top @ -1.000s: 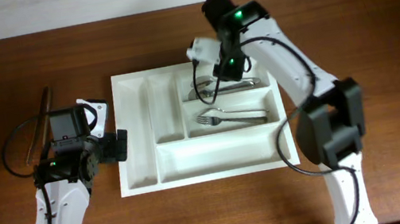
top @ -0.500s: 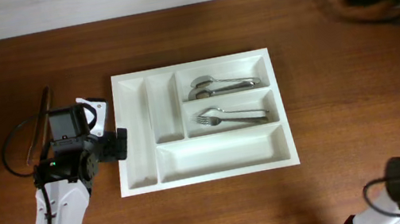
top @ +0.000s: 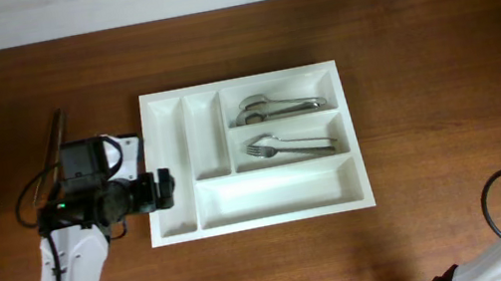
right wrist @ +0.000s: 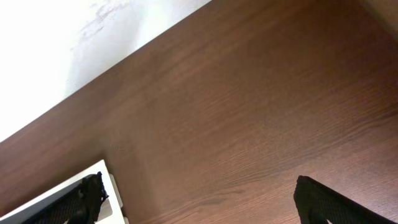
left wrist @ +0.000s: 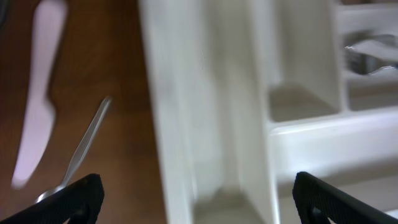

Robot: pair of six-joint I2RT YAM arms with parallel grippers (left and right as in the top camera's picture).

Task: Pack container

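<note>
Left hand (top: 160,190) spread, empty, over tray (top: 283,218) rim; pink knife (left wrist: 36,106) just beside it on desk (top: 19,76). Likely next: reach, pinch knife. Right hand (right wrist: 199,205) spread.

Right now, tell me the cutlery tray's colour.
The tray is white; the overhead view shows it best.

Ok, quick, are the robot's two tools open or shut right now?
Left tool: open, holding nothing.
Right tool: open, holding nothing.
</note>
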